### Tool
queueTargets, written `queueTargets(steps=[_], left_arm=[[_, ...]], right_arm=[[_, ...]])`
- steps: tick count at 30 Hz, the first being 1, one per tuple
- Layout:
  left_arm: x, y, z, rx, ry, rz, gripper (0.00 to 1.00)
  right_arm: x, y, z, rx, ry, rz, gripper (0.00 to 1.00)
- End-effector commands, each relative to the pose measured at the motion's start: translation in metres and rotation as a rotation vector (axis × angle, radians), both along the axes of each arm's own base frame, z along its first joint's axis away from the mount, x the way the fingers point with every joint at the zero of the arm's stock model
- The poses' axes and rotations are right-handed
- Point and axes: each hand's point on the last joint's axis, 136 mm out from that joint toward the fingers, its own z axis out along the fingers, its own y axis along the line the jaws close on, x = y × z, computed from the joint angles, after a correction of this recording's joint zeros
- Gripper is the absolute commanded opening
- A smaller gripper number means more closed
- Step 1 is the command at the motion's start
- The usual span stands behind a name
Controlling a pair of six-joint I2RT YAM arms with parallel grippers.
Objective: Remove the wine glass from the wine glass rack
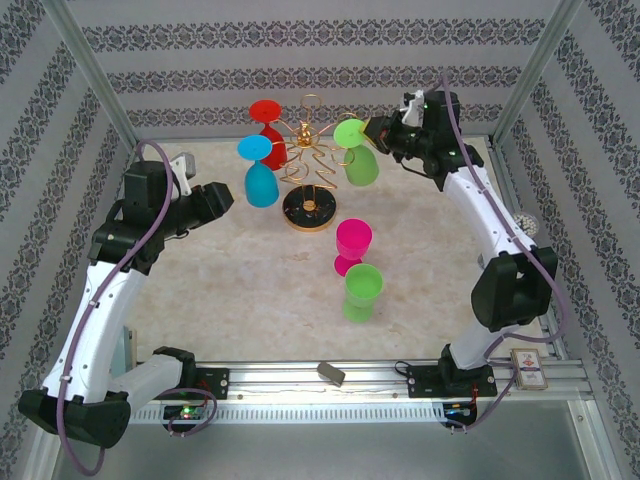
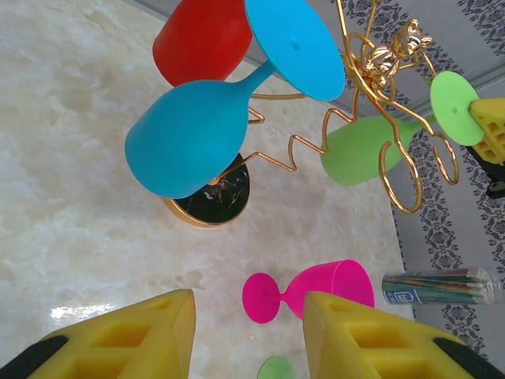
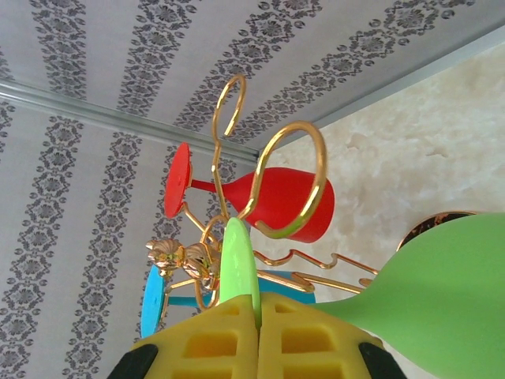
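Observation:
The gold wire wine glass rack stands at the back middle on its black base. A red wine glass, a blue one and a green one hang upside down on it. My right gripper is shut on the edge of the green glass's foot, by the outer loop of a rack arm; its bowl hangs low to the right. Whether the stem is still in the loop I cannot tell. My left gripper is open and holds nothing, left of the blue glass.
A pink glass and a second green glass stand on the marble table in front of the rack. A clear tube of sticks stands at the right edge. A small card box sits near the right arm's base.

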Motion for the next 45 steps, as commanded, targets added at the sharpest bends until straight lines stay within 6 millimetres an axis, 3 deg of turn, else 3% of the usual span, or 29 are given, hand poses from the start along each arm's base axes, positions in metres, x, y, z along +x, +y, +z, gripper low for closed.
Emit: queueTargets(steps=[1, 14, 21, 32, 41, 45], left_arm=[[0.001, 0.005, 0.007, -0.006, -0.032, 0.025, 0.41], [0.003, 0.000, 0.007, -0.017, -0.034, -0.006, 0.41], [0.000, 0.003, 0.006, -0.005, -0.027, 0.004, 0.41], [-0.013, 0.003, 0.000, 0.001, 0.015, -0.004, 0.41], [-0.028, 0.009, -0.014, 0.028, 0.060, 0.004, 0.44], [-0.038, 0.011, -0.020, 0.031, 0.077, 0.012, 0.44]], right_arm=[[-0.010, -0.012, 0.023, 0.006, -0.068, -0.025, 0.00], [-0.048, -0.065, 0.034, -0.012, -0.079, -0.135, 0.00], [-0.085, -0.080, 0.061, -0.023, -0.137, -0.141, 0.00], [-0.139, -0.067, 0.098, -0.022, -0.245, -0.057, 0.00], [-0.205, -0.037, 0.121, -0.097, -0.323, 0.044, 0.00], [-0.236, -0.015, 0.128, -0.150, -0.363, 0.128, 0.00]])
